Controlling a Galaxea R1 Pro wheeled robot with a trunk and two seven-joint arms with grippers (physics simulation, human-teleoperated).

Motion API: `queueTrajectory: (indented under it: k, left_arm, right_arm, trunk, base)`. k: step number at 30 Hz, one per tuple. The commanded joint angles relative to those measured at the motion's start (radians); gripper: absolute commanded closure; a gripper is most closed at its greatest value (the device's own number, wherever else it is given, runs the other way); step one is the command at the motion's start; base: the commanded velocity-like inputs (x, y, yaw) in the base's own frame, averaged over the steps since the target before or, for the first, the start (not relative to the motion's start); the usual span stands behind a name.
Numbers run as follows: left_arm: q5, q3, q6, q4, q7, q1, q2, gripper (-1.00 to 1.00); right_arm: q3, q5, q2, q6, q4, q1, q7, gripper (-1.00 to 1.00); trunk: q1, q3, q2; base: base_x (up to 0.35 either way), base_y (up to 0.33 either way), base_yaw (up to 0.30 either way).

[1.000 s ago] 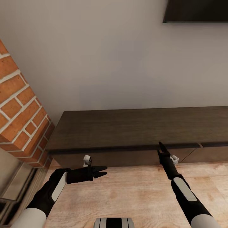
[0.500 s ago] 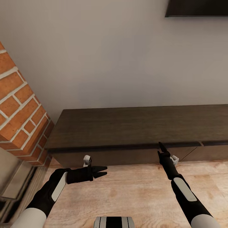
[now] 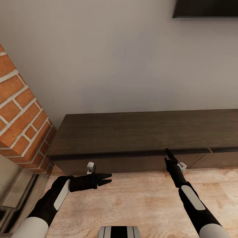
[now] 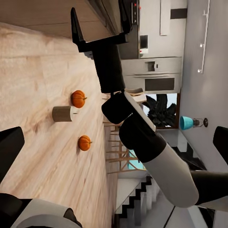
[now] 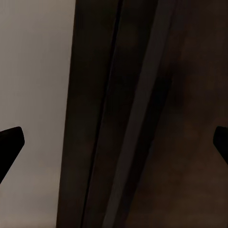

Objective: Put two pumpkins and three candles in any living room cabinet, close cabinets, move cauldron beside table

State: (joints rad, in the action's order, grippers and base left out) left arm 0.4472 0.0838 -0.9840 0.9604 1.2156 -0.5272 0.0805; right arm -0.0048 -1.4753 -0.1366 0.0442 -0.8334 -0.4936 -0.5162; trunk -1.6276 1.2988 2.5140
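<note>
The long dark-brown cabinet [image 3: 142, 132] runs along the wall ahead, its fronts closed. My right gripper [image 3: 169, 155] is open, its tips close to the seam under the cabinet's top edge [image 5: 142, 114]; the left wrist view also catches that right gripper [image 4: 99, 23] with fingers spread. My left gripper [image 3: 107, 178] hangs open over the floor, in front of the cabinet's left end, and holds nothing. In the left wrist view, two orange pumpkins [image 4: 78, 99] [image 4: 84, 143] and one grey-beige candle [image 4: 61, 114] rest on the wooden floor off to my right. The cauldron and table are out of view.
A brick column [image 3: 19, 115] stands at the left, close to the cabinet's end. A dark screen [image 3: 205, 8] hangs on the wall above. Light wooden floor [image 3: 132, 205] lies between me and the cabinet. The left wrist view takes in a kitchen with a fridge [image 4: 152, 76] and a plant [image 4: 159, 109].
The head view shifted slightly at first, so the camera moved. Both arms and grippers hold the same pose.
</note>
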Motion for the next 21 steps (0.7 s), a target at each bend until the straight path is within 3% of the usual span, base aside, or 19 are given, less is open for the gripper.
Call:
queueTrajectory:
  k: [1,21]
  left_arm:
    - [0.004,0.002,-0.007,0.0,0.001,0.0,0.001,-1.0]
    - [0.004,0.004,-0.006,0.0,0.001,0.0,0.001,-1.0]
  right_arm:
    - [0.0,-0.01,0.0,0.004,0.0,0.0,-0.004,-1.0]
    - [0.0,-0.008,0.0,0.003,0.002,0.0,-0.004,-1.0]
  trunk:
    - [0.0,0.001,0.0]
    - [0.0,0.001,0.0]
  base:
    - [0.011,0.0,0.0]
    - [0.03,0.0,0.0]
